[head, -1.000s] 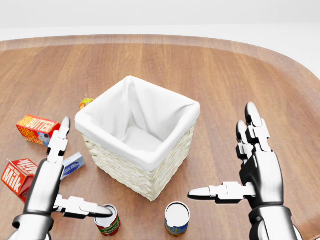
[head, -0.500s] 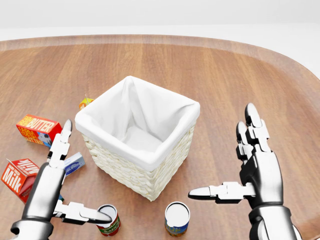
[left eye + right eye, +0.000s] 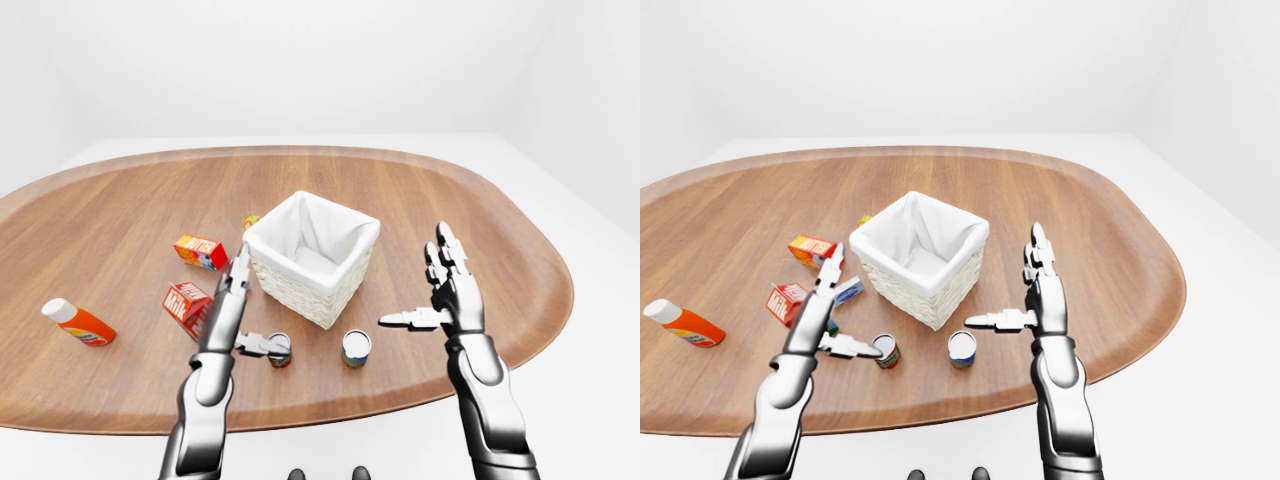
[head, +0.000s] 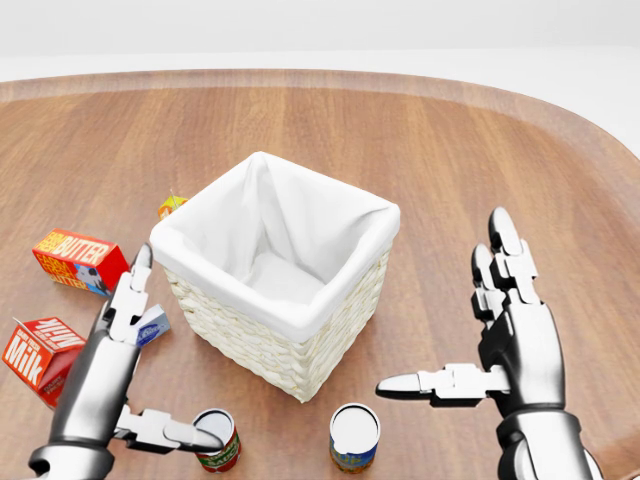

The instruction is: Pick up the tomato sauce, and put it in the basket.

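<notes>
On the wooden desk (image 4: 420, 130), seen from the head view, stands one wicker basket (image 4: 275, 285) with a white cloth lining, open at the top. Two cans stand upright near the view's bottom edge. One, the tomato sauce (image 4: 216, 440), has a red and green label; the other can (image 4: 354, 437) has a blue and yellow label. Their writing is too small to read. The left hand (image 4: 125, 375) is spread wide, its thumb tip lying just over the tomato sauce's top and its long fingers pointing up the view, gripping nothing. The right hand (image 4: 505, 330) is also spread wide and empty, thumb pointing left toward the basket, its tip close to the second can. At the left lie two red cartons: one reads "BUTTER" (image 4: 78, 259), the other "Milk" (image 4: 38, 357). A small blue and white packet (image 4: 150, 325) peeks out beside the left hand, and a small orange item (image 4: 171, 206) shows just past the basket's left corner.

From the left-eye view, one orange bottle (image 3: 78, 322) with a white cap lies on its side far to the left of the desk, well apart from everything else.

From the right-eye view, both cans sit between the two arms, below the basket.
</notes>
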You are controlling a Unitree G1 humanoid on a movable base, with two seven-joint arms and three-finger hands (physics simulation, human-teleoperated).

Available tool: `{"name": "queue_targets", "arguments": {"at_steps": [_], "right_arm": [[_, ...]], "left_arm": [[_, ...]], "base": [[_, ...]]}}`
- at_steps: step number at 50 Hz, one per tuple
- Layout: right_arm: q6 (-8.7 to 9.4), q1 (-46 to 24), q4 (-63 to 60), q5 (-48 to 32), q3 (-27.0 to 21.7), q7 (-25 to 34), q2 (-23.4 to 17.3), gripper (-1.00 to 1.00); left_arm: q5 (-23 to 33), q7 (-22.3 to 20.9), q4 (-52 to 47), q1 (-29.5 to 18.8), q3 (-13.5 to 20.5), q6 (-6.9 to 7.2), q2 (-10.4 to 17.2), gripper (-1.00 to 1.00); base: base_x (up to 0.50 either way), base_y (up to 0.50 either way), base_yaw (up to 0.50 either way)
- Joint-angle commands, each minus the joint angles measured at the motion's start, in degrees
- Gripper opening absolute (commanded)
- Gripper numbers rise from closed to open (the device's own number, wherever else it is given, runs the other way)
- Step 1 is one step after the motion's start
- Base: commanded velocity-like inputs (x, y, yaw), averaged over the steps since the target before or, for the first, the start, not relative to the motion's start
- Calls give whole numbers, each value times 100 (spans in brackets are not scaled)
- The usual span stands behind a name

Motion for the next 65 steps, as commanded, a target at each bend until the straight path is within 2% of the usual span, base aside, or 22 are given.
{"name": "queue_targets", "arguments": {"at_steps": [1, 9, 10, 12, 14, 16, 18, 23, 45, 65], "right_arm": [[0, -1, -16, 5, -4, -1, -4, 100], [0, 2, -26, 6, -7, 1, -2, 100], [0, 5, -41, 7, -8, 0, -2, 100], [0, 3, -18, 7, -8, 2, -1, 100], [0, 11, -21, 2, -1, 2, 1, 100], [0, -3, 9, 1, -5, 0, 0, 100], [0, -8, 34, 2, -7, 1, -2, 100], [0, 0, 1, 0, 1, -3, 1, 100], [0, 11, 6, 0, -1, 1, 1, 100], [0, 1, 26, 1, -2, -7, 0, 100]], "left_arm": [[295, 110, 199, 14, -53, -187, 23, 100], [464, 140, 299, 30, -80, -273, 31, 100], [474, 199, 399, 22, -85, -342, 38, 100], [494, 163, 361, 18, -74, -311, 43, 100], [510, 209, 438, 18, -77, -366, 45, 100], [524, 162, 366, 35, -73, -325, 42, 100], [540, 225, 475, 29, -82, -398, 45, 100], [578, 251, 577, 11, -88, -443, 56, 100], [751, 470, 1223, -216, -103, -443, 126, 100], [1039, 633, 1439, -140, -224, -443, 129, 100]], "base": [[0, 0, 0], [0, 0, 0], [0, 0, 0], [0, 0, 0], [0, 0, 0], [0, 0, 0], [0, 0, 0], [0, 0, 0], [0, 0, 0], [0, 0, 0]]}}
